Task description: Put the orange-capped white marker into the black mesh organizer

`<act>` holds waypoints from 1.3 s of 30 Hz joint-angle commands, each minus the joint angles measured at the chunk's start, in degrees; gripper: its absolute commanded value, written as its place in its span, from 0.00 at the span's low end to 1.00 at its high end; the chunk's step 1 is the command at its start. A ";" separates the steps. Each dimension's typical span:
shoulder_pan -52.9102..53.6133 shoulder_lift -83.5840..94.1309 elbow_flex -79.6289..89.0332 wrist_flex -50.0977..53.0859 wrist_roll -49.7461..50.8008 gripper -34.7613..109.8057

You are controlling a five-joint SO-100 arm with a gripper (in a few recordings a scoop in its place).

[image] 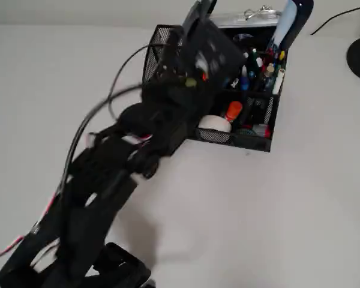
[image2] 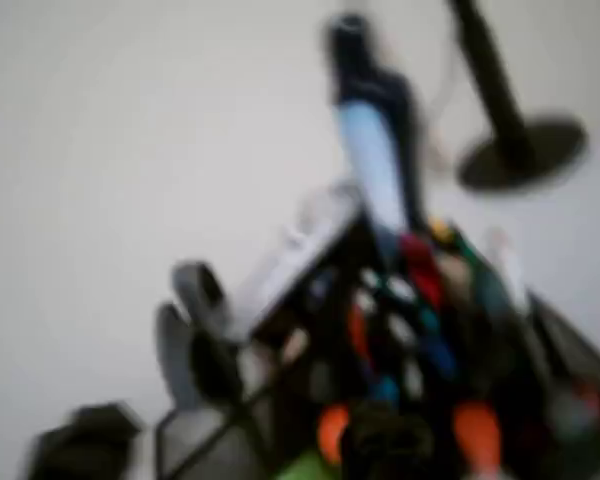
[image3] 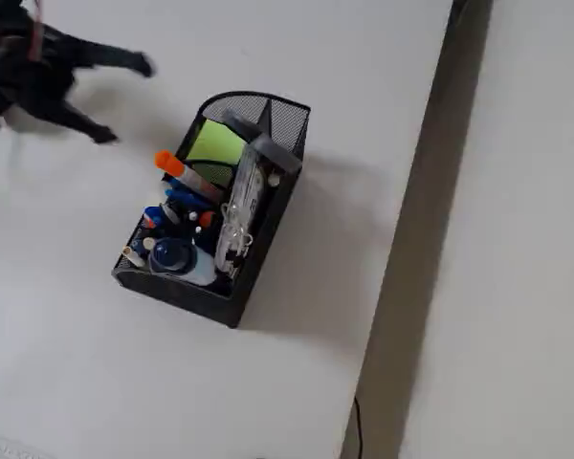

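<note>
1. Your gripper (image3: pixel 124 100) shows in the fixed view as two dark fingers spread apart with nothing between them, over the white table (image3: pixel 297 316) near its upper left edge, just left of the black mesh organizer (image3: pixel 258 253).
2. In the overhead view your black arm (image: pixel 108 180) reaches from the lower left edge of the table up over the organizer's left part, blurred, hiding its own fingers.
3. The orange-capped white marker (image3: pixel 177 168) stands tilted inside the organizer, orange cap up, on the side nearest the gripper; the overhead view shows that cap (image: pixel 233 110) in a front compartment.
4. Beside it you see a yellow-green pad (image3: pixel 215 148) in the curved end, a cluster of pens (image3: pixel 177 212), a blue-capped bottle (image3: pixel 177 258) and a clear stapler-like item (image3: pixel 241 206) along the far wall.
5. The wrist view is blurred: pen tips, two orange caps and a dark round stand base (image2: pixel 525 150) on the table behind.
</note>
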 commanded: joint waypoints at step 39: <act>-6.33 56.34 48.52 46.58 29.53 0.24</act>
